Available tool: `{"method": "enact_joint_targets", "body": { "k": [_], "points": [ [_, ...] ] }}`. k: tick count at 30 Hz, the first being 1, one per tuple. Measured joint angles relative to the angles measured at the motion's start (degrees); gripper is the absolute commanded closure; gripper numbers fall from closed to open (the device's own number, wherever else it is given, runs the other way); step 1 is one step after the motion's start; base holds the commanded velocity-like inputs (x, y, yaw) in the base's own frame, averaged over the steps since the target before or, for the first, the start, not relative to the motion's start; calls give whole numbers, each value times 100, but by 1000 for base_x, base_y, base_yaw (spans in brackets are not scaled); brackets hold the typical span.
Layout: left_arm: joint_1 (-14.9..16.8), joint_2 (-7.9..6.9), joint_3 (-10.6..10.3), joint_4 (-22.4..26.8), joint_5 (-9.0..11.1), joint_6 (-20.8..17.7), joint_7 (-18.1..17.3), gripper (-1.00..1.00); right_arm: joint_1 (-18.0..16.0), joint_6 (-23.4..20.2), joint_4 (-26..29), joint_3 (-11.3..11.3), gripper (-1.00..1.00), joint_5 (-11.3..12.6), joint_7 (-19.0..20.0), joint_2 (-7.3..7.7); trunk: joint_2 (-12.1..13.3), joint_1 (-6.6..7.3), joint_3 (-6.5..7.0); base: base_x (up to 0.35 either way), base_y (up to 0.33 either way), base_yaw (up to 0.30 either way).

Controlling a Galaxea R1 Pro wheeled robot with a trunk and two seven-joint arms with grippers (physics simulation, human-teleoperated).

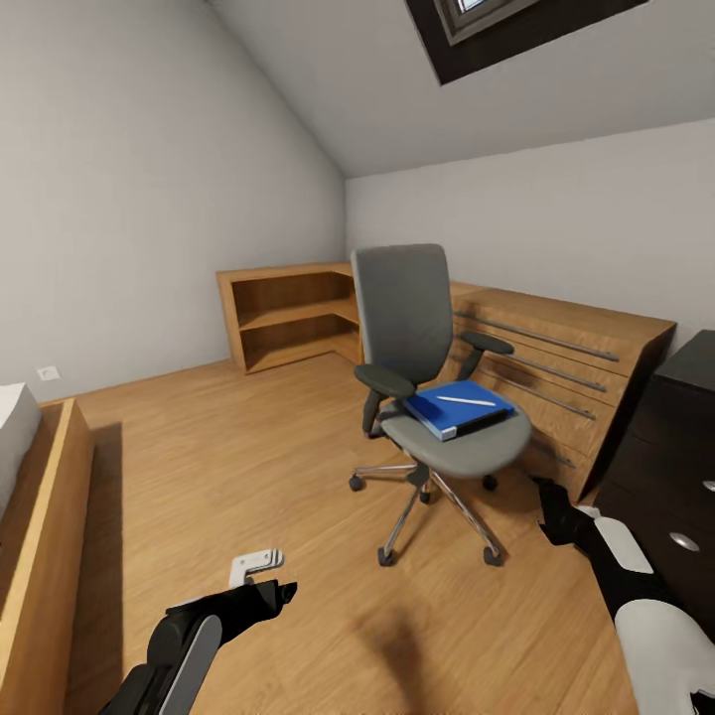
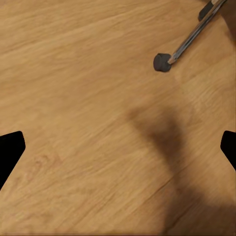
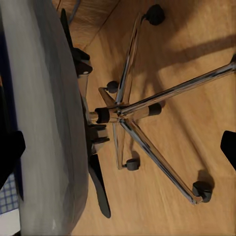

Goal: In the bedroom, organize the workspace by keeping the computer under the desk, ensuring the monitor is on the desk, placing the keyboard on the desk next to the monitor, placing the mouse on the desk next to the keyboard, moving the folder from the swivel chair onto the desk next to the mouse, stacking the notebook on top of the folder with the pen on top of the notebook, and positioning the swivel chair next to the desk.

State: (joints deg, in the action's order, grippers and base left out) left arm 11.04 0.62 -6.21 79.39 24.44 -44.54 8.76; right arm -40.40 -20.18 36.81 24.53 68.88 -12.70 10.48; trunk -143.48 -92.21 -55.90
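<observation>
A wide stretch of bare wood plank floor [image 1: 248, 467] is being left open in front of the robot, bounded at the left by a wooden frame edge [image 1: 45, 536] that is being cut off by the picture's border. The left gripper [image 1: 260, 568] is being held low over this floor, its two fingers spread well apart and nothing gripped. The right gripper [image 1: 556, 516] is being held near the chair's base; its fingertips are being shown wide apart and empty in the right wrist view. One swivel chair [image 1: 417, 387] is being seen mid-room, and on its seat one blue folder [image 1: 452, 410] is lying with one pen [image 1: 467, 401] on top. Only a corner of the black desk [image 1: 685, 447] is being shown at right. Behind, a wooden drawer chest [image 1: 571, 372] and a corner shelf [image 1: 288, 313] are lining the walls.
</observation>
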Motion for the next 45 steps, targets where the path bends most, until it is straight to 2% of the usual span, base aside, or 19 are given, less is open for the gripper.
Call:
{"method": "enact_joint_targets", "body": {
  "k": [4, 8, 9, 10, 12, 13, 17, 22, 23, 25, 32, 41, 45],
  "points": [
    [0, 17, -91, 0, -4, 0, 17, -100, 0, 4, -4, -19, -100, -14, 19, -77, 0, 0, 0, -4, -1, 0],
    [0, 136, -204, -31, -30, -6, 116, -100, 0, 8, 4, -36, -100, -39, 20, -195, 0, 0, 0, -1, 0, 0],
    [6, 219, -225, -84, -81, -7, 223, -100, 0, 8, 6, -71, -100, -44, 21, -223, 0, 0, 0, 0, 0, 0],
    [87, 364, -244, -208, -199, -13, 416, -100, 0, 13, 7, -177, -100, -44, 21, -258, 0, 0, 0, 0, 0, 0],
    [205, 486, -251, -293, -291, -16, 539, -100, 0, 18, 8, -281, -100, -49, 21, -289, 0, 0, 0, 0, 0, 0],
    [391, 657, -257, -417, -373, -16, 647, -100, 0, 28, 8, -453, -100, -48, 23, -329, 0, 0, 1, 0, 0, 0],
    [574, 845, -275, -562, -466, -11, 728, -100, 0, 41, 4, -813, -100, -53, 51, -379, 0, 0, 0, 0, 0, 0],
    [631, 893, -329, -620, -489, 4, 739, -100, -1, 58, 1, -1131, -100, -58, 137, -443, 0, 0, 0, 0, 0, 0],
    [645, 892, -343, -686, -496, 44, 735, -100, 1, 71, 0, -1230, -100, -61, 228, -496, 0, 0, 0, 0, 0, 0],
    [650, 884, -347, -757, -502, 87, 732, -100, 0, 81, -4, -1277, -100, -68, 285, -537, 0, 0, 0, 0, 0, 0],
    [658, 824, -357, -873, -502, 157, 726, -100, -1, 95, -12, -1397, -100, -113, 366, -622, 0, 0, 0, 0, 0, 0],
    [659, 810, -375, -895, -501, 171, 723, -100, -1, 91, -11, -1426, -100, -146, 382, -633, 0, 0, 0, 0, 0, 0],
    [659, 809, -450, -896, -500, 172, 727, -100, -1, 90, -10, -1427, -100, -147, 382, -633, 0, 0, 0, 2, 0, 0]
  ]
}}
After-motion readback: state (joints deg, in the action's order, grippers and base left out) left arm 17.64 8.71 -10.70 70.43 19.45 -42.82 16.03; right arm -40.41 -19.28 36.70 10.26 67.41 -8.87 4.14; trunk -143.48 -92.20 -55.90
